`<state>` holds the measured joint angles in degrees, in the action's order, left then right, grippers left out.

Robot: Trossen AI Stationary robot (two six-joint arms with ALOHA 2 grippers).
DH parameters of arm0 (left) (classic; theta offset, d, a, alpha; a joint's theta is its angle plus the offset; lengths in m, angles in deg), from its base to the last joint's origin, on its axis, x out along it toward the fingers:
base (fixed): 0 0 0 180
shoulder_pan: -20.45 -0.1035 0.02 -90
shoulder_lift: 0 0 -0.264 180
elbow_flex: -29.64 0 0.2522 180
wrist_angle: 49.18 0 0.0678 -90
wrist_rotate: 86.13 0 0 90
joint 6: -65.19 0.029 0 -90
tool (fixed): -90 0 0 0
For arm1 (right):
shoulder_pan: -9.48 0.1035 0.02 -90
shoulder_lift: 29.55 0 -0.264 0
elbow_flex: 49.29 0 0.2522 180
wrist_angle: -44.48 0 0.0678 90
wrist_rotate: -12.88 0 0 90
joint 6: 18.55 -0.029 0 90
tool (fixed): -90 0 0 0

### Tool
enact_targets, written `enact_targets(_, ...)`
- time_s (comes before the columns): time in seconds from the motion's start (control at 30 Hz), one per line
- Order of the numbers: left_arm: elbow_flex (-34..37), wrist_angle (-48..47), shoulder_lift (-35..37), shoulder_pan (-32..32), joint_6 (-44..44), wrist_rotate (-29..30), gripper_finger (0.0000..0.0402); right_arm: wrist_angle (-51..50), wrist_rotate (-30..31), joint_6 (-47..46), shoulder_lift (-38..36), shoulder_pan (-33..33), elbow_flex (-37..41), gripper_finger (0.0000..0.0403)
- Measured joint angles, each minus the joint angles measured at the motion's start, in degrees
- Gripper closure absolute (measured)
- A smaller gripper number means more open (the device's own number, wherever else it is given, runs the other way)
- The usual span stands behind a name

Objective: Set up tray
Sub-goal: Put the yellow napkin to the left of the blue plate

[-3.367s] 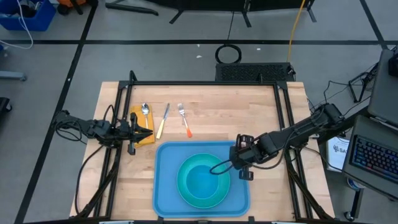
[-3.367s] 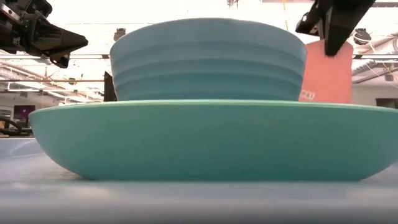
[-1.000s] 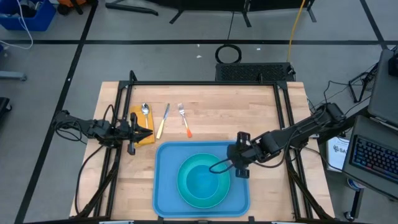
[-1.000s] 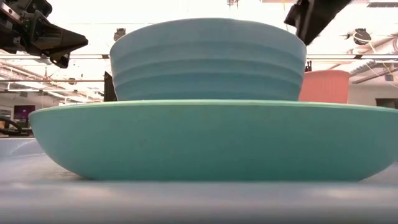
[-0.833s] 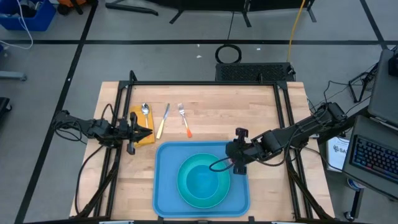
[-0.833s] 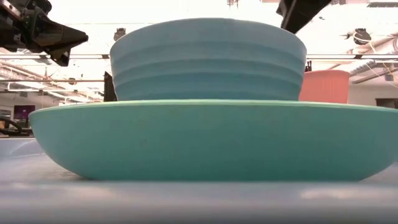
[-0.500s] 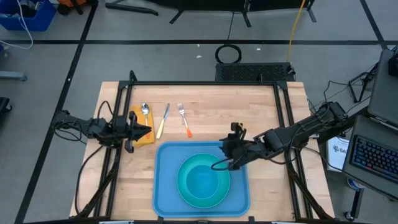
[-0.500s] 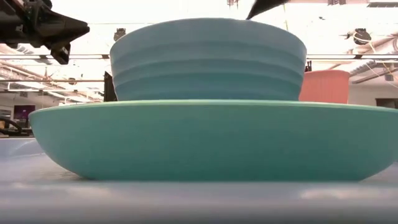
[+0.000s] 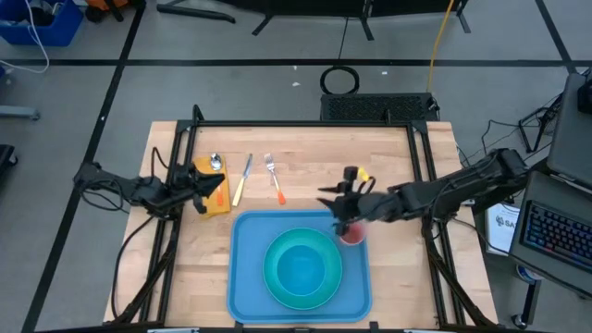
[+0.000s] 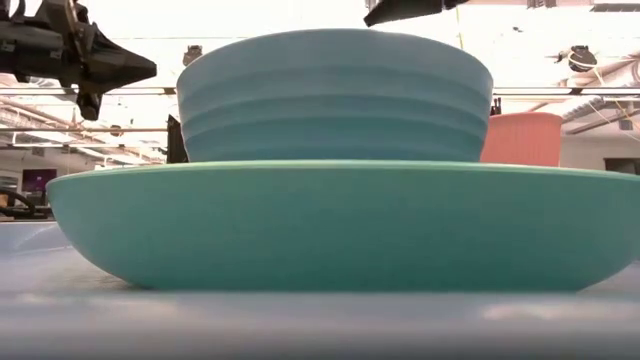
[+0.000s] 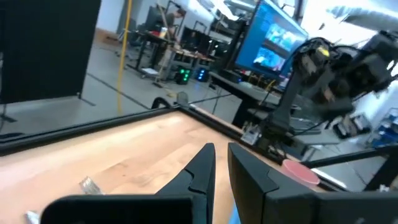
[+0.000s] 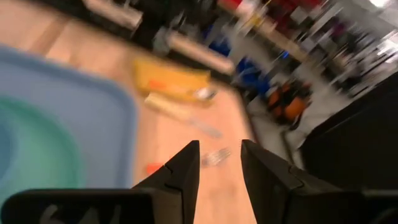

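**High view: both arms up off the wood, tray sits loaded**

High view looks down on the large flat light-blue plastic tray (image 9: 242, 277) at the near middle of the wooden table (image 9: 305, 157), carrying a round turquoise plate (image 9: 301, 270) with a blue ribbed bowl (image 10: 335, 95) stacked on it. A small salmon-pink cup (image 9: 352, 235) stands in the tray's far right corner.

The right gripper (image 9: 333, 205) hangs over the tray's far edge, the pink cup just behind its fingers and nothing between them. Its two dark fingers (image 12: 180, 171) stand a little apart, holding nothing; beyond their tips lie a fork with an orange handle (image 9: 274, 178) and a pale-handled knife (image 9: 242, 179) on the bare wood.

The left gripper (image 9: 215, 184) hovers at the table's left side above a folded yellow napkin (image 9: 211, 201), a metal spoon (image 9: 215, 163) just beside its tips. Its fingers (image 11: 200, 169) sit close together with only a thin gap, empty. The tray lies ahead and to one side of them, well apart.
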<state>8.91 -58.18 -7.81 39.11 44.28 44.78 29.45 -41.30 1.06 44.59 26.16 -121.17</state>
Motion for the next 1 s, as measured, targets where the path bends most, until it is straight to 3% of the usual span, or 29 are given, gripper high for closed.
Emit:
enact_targets(0.2, 0.0, 4.4, -7.6, 0.0, -0.4, 1.2, 0.0355, 20.2, -0.3, 7.2, -9.8, -2.9, 11.9, 0.0297)
enact_targets(0.37, -0.3, 7.1, -13.7, 0.0, 1.1, 1.6, 0.0355, 22.6, -5.9, 7.8, -15.0, -4.0, 17.0, 0.0297)
enact_targets(0.47, -2.5, 4.6, -17.2, 0.0, 0.8, 4.4, 0.0355, 22.8, -5.9, 7.7, -16.1, -4.0, 18.2, 0.0298)
enact_targets(0.6, -9.7, -7.7, -22.1, 0.0, -5.3, 12.4, 0.0355, 22.9, -5.9, 8.1, -16.5, -4.0, 18.8, 0.0298)
enact_targets(0.7, -16.3, -20.1, -26.3, -0.1, -13.8, 14.2, 0.0355, 22.8, -5.9, 8.0, -16.5, -4.0, 19.5, 0.0298)
enact_targets(0.83, -23.1, -34.3, -33.7, -1.3, -21.5, 8.2, 0.0355, 22.7, -5.9, 8.2, -16.4, -4.0, 20.1, 0.0298)
enact_targets(1.0, -27.5, -44.4, -42.4, -3.3, -32.1, 2.2, 0.0355, 23.0, -5.9, 7.6, -16.5, -4.0, 20.1, 0.0298)
